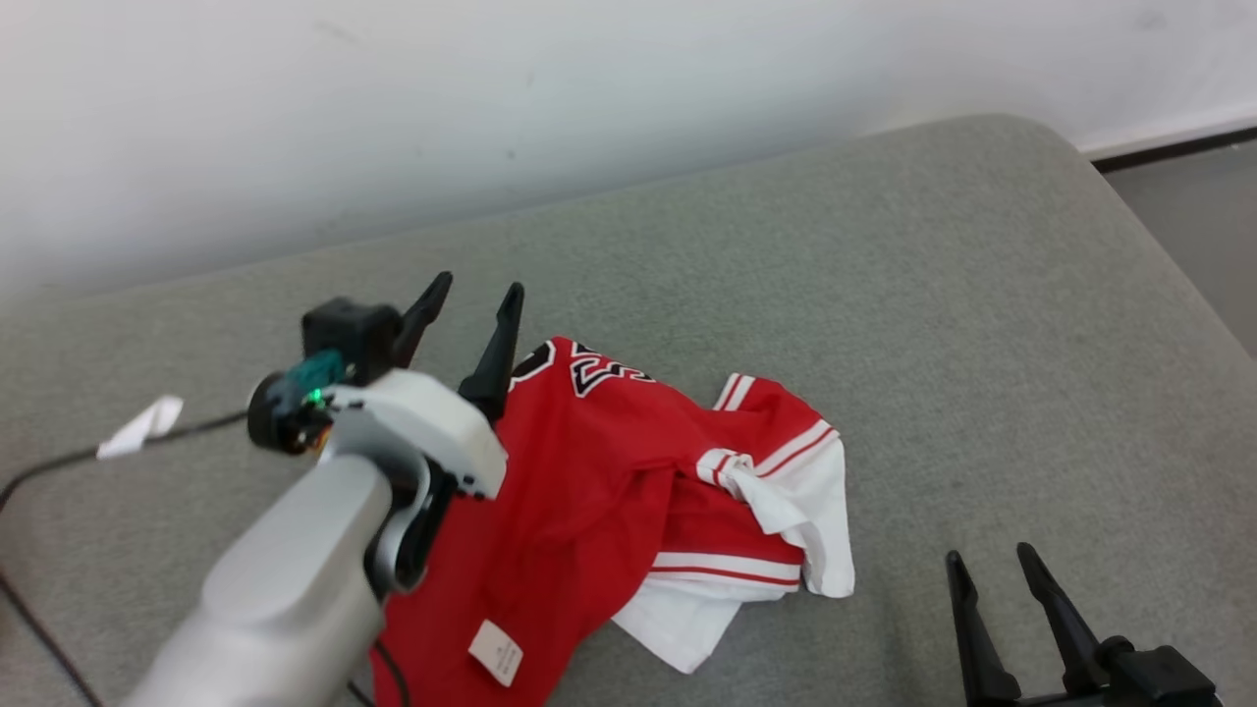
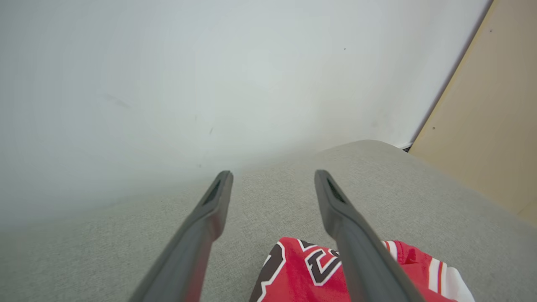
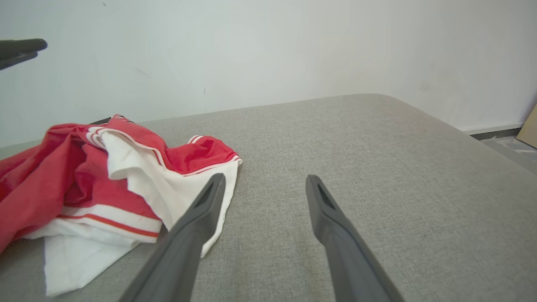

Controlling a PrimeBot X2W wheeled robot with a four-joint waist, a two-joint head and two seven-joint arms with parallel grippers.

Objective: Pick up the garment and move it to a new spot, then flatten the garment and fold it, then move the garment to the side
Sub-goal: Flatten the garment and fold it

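The left gripper (image 1: pixel 474 292) has its jaws spread wide. The two dark fingers are raised above the top edge of the garment (image 1: pixel 589 471) with plain grey cloth showing between them. In the left wrist view the same gripper (image 2: pixel 273 174) points toward the wall, and the jersey's black-and-white lettering (image 2: pixel 310 264) lies under and between the finger bases. From where I stand I can't tell whether the fingers touch the fabric.

The right gripper (image 1: pixel 990 556) also has its jaws wide. It sits low at the near right, well apart from the left one. Its own camera shows it (image 3: pixel 265 179) just beside the garment's white hem (image 3: pixel 218 201), and that gripper's left finger crosses in front of the hem.

The garment is a red jersey with white sleeves and red-and-white striped trim. It lies crumpled in a loose heap on the grey upholstered surface (image 1: pixel 933 324), left of centre and toward the near edge. One white sleeve (image 1: pixel 805 501) is folded over on its right side. A white label (image 1: pixel 496 651) shows near the bottom, so part of it is inside out.

The pale left forearm (image 1: pixel 285 579) hides the garment's left portion. Farther left, a black cable (image 1: pixel 59 462) runs across the grey cloth with a white tag (image 1: pixel 142 425) on it. A white wall (image 1: pixel 491 118) stands behind the surface, and a dark skirting strip (image 1: pixel 1169 149) and some grey floor (image 1: pixel 1203 226) are at the far right.
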